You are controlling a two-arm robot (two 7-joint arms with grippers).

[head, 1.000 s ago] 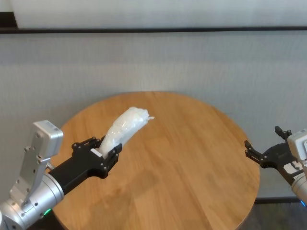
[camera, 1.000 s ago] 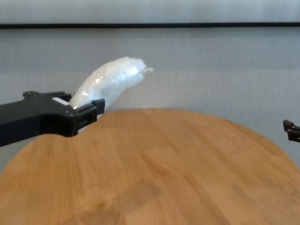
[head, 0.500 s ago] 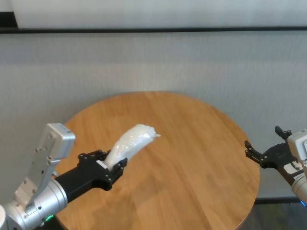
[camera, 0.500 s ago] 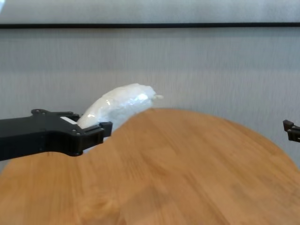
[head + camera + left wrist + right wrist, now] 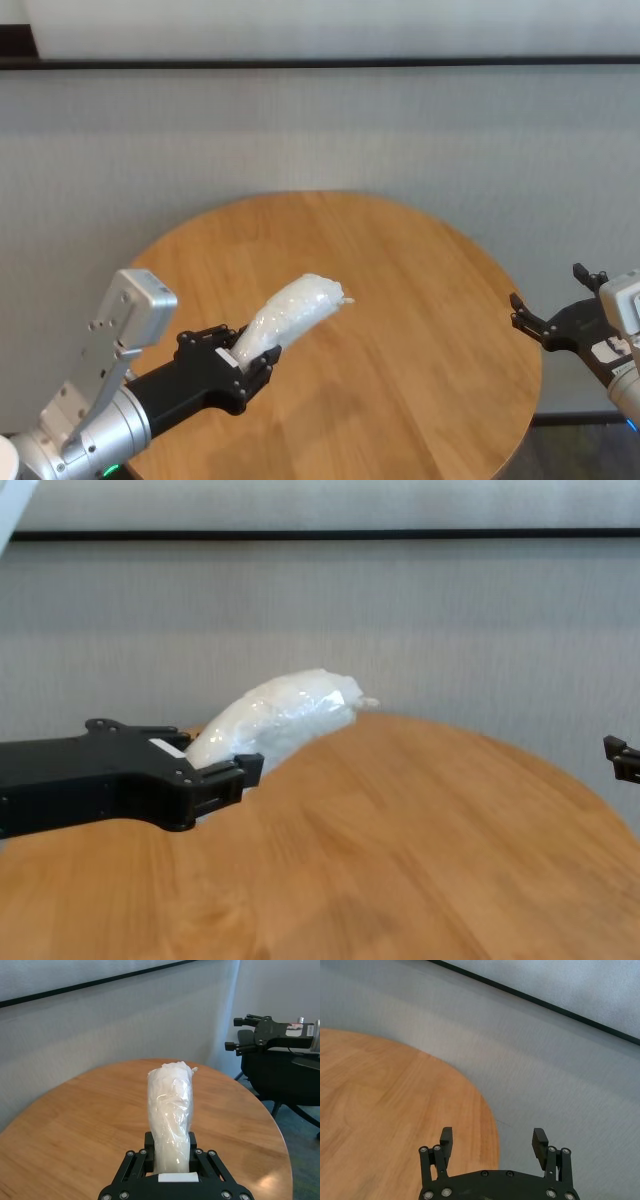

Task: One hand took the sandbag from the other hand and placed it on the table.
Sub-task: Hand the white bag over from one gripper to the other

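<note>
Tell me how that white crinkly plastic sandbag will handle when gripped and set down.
The white crinkly plastic sandbag, clamped at one end by the left gripper, juts out barely sagging, so probably firmly packed. Its lumpy oblong shape should settle rather than roll. The shiny film may be slippery.

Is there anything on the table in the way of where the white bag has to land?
Nothing visible is. The left tool holds the sandbag by its lower end over the bare wooden table. The right tool waits open beyond the table's right edge.
</note>
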